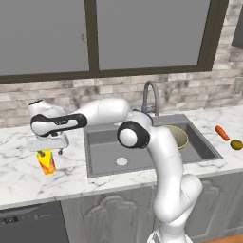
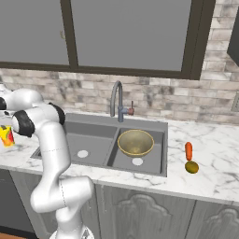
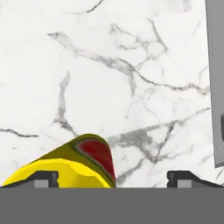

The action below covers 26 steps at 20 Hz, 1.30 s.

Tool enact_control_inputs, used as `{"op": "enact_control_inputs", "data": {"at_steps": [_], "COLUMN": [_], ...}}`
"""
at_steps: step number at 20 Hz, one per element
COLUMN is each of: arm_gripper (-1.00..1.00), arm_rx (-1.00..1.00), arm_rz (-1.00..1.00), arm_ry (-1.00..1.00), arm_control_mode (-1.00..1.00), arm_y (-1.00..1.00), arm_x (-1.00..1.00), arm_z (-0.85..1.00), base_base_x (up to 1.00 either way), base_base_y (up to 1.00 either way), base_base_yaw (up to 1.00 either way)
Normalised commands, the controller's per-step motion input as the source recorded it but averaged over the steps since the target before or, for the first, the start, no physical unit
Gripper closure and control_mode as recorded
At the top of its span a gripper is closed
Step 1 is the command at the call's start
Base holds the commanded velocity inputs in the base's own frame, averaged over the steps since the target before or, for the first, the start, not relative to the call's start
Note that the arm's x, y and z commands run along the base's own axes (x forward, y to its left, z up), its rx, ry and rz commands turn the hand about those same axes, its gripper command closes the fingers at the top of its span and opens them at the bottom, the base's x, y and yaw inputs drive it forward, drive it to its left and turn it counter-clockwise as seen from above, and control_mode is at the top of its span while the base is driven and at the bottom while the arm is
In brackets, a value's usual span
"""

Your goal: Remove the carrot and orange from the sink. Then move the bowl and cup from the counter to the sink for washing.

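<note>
Hand view looking down on white marble counter (image 3: 131, 65), yellow cup (image 3: 70, 168) with red swirl sitting low in frame, lying under the dark left fingertip and reaching out past it to the left, right tip well apart from it with bare marble in the gap. Jaws standing wide, gripping nothing; cannot tell whether left tip is touching the cup wall. Dark sink (image 3: 215, 83) edge running down the right side of that view. Left base view showing gripper (image 1: 47, 151) hanging right above the cup (image 1: 46, 162), cup standing upright on counter (image 1: 28, 185) left of sink (image 1: 102, 152). Right base view catching cup (image 2: 6, 136) at far left edge behind the arm, bowl (image 2: 135, 142) sitting in the right basin of sink (image 2: 88, 135), carrot (image 2: 188, 150) and orange (image 2: 192, 167) lying just beside each other on counter (image 2: 214, 158) right of sink, carrot farther back.
</note>
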Motion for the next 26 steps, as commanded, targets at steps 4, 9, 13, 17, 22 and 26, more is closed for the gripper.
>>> {"op": "enact_control_inputs", "data": {"at_steps": [4,9,13,17,22,26], "arm_gripper": [-1.00,-1.00,1.00,1.00,1.00,1.00], "arm_rx": [0.00,0.00,0.00,0.00,0.00,0.00], "arm_rz": [-0.02,-0.04,-0.06,-0.09,-0.11,-0.10], "arm_ry": [0.00,0.01,0.01,0.01,0.00,0.00], "arm_control_mode": [-1.00,-1.00,-1.00,-1.00,-1.00,-1.00], "arm_y": [0.05,-0.01,-0.02,-0.18,-0.31,-0.36], "arm_x": [-0.19,-0.23,-0.23,-0.13,-0.08,-0.17], "arm_z": [-0.09,-0.11,-0.13,-0.07,-0.01,0.13], "base_base_x": [0.00,0.00,0.00,0.00,0.00,0.00], "base_base_y": [0.00,0.00,0.00,0.00,0.00,0.00], "base_base_yaw": [0.00,0.00,0.00,0.00,0.00,0.00]}}
